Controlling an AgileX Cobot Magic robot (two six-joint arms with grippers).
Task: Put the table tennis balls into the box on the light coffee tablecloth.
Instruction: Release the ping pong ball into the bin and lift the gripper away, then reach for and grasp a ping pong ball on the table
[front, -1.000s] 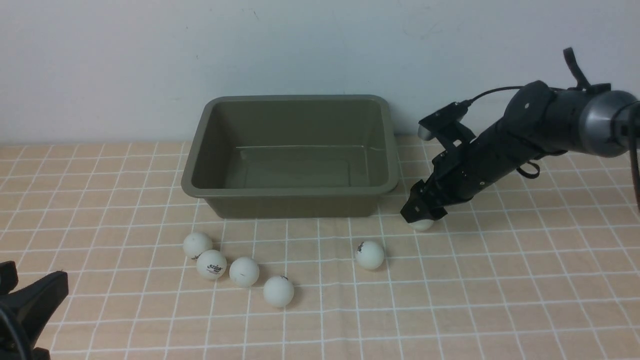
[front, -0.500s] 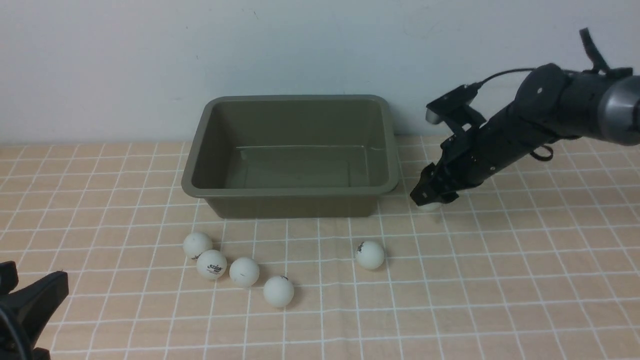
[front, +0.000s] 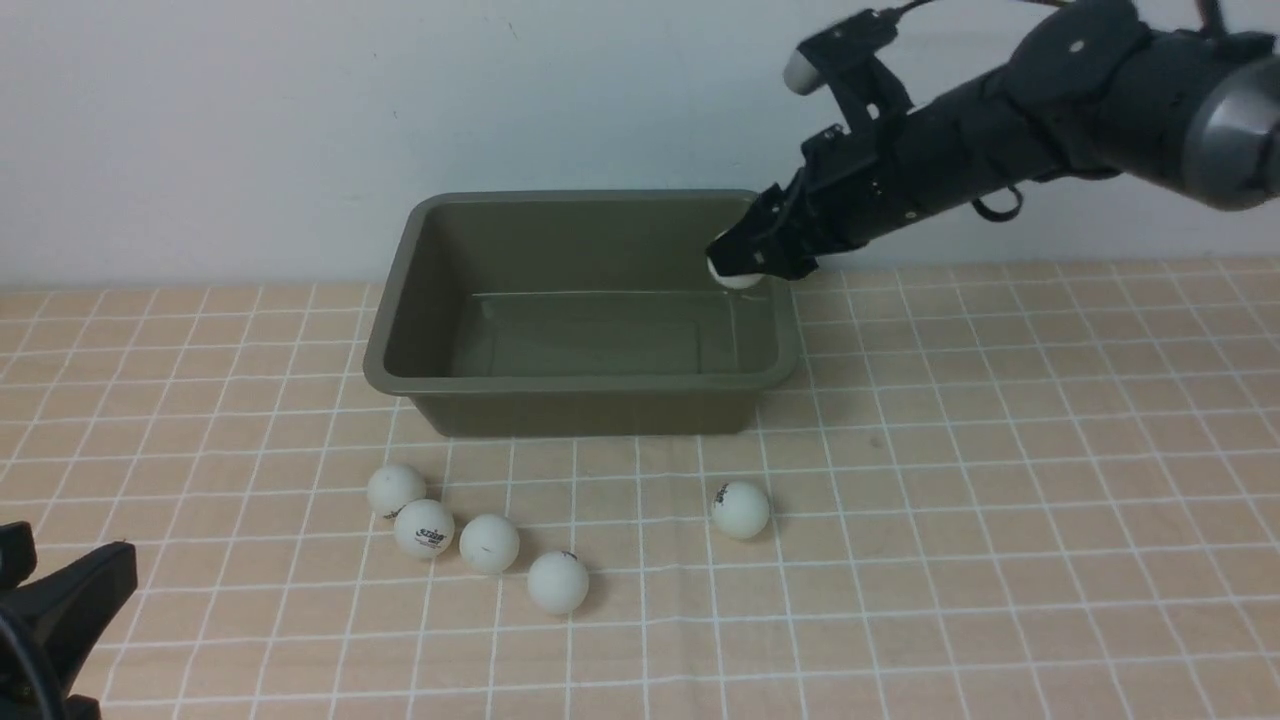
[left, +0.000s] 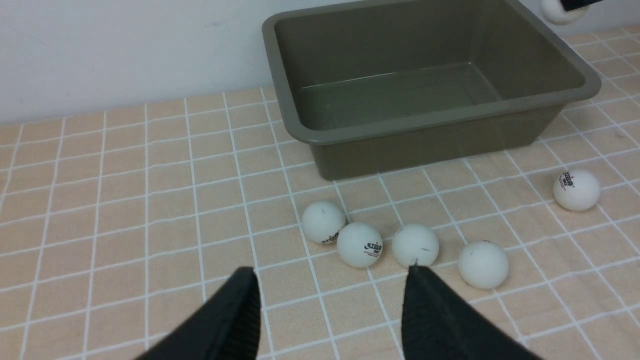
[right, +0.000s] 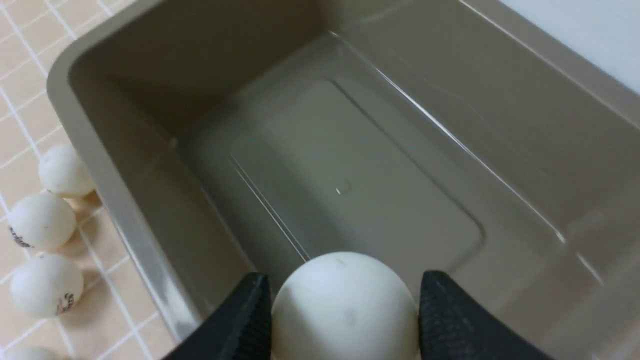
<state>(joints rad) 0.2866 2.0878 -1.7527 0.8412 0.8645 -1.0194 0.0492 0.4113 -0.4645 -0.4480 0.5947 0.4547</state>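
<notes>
Hanging over the right end of the rectangular olive-green plastic box (front: 580, 380), the black right gripper (front: 745, 262) pinches one small matte white table tennis ball (front: 735, 279) between its fingers, well clear of the box floor. The box stands on the light coffee tablecloth with thin white grid lines (front: 1000, 450), close to the pale wall. In front of the box, five more white balls lie on the cloth: four in a loose curved row (front: 423, 528) toward the left, and a fifth ball (front: 740, 509) apart from them on the right. Only a dark part of the left gripper (front: 60, 600) shows, low in the near left corner.

From the left wrist, the left gripper (left: 330, 272) has its two black fingers spread apart with nothing between them, hovering above the cloth just short of the row of four (left: 359, 244). The box (left: 435, 120) sits beyond, the lone ball (left: 576, 189) off to one side (its printed logo faces up), and the carried ball (left: 557, 10) peeks in at the frame's edge.

From the right wrist, the right gripper (right: 344, 280) is clamped on either side of the ball (right: 344, 310), above the box's smooth floor (right: 350, 175). Four of the loose balls (right: 40, 220) show outside its rim.
</notes>
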